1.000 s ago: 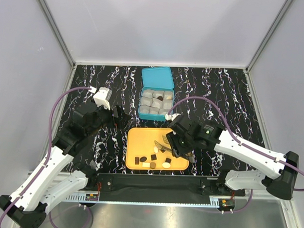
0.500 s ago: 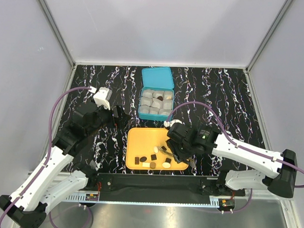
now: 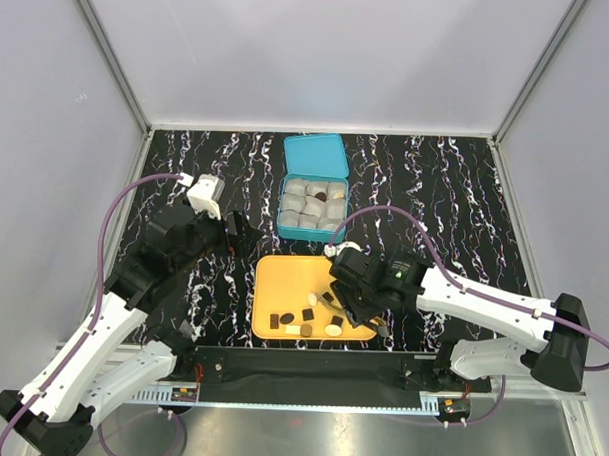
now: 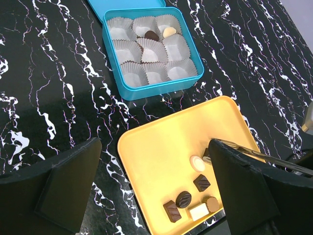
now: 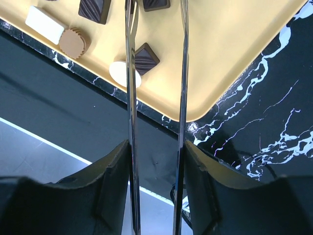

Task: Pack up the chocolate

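Note:
Several chocolates (image 3: 308,314), dark and cream, lie at the near side of the orange tray (image 3: 283,272). The left wrist view shows them too (image 4: 184,199), and the right wrist view (image 5: 145,58). My right gripper (image 3: 360,293) holds metal tweezers (image 5: 130,98). The tweezers' arms are spread over the tray, either side of a dark piece (image 5: 155,4). Their tips are out of the frame. My left gripper (image 3: 239,234) is open and empty, above the table left of the tray. The blue box (image 3: 315,148) holds one dark piece (image 4: 151,35) and one cream piece (image 4: 169,32).
The blue box (image 4: 151,91) stands behind the tray, its lid open at the back, with several white paper cups (image 4: 146,73) inside. The black marbled table (image 3: 456,193) has white walls on three sides. A metal rail (image 3: 309,373) runs along the near edge.
My right gripper has moved the tweezers a little, closer to the chocolates at the near side of the tray. The left arm has not moved.

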### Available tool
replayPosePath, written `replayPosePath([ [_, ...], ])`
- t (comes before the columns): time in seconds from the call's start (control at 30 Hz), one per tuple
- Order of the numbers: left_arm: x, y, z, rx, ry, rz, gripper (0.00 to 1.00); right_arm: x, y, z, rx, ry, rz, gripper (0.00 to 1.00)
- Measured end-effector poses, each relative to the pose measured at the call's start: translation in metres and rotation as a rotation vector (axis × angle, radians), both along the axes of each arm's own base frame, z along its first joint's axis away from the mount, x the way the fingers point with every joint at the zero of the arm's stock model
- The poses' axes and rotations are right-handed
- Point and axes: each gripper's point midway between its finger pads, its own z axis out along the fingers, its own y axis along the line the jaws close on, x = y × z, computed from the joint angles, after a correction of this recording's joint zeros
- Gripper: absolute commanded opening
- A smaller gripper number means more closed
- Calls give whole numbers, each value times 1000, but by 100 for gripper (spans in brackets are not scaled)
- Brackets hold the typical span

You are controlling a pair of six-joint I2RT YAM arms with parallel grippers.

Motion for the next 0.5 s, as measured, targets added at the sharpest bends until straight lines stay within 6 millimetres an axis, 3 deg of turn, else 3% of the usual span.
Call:
replayPosePath([
  [0.5, 0, 0, 0, 0, 0, 0, 99, 1, 3, -5, -11, 4, 7, 45],
])
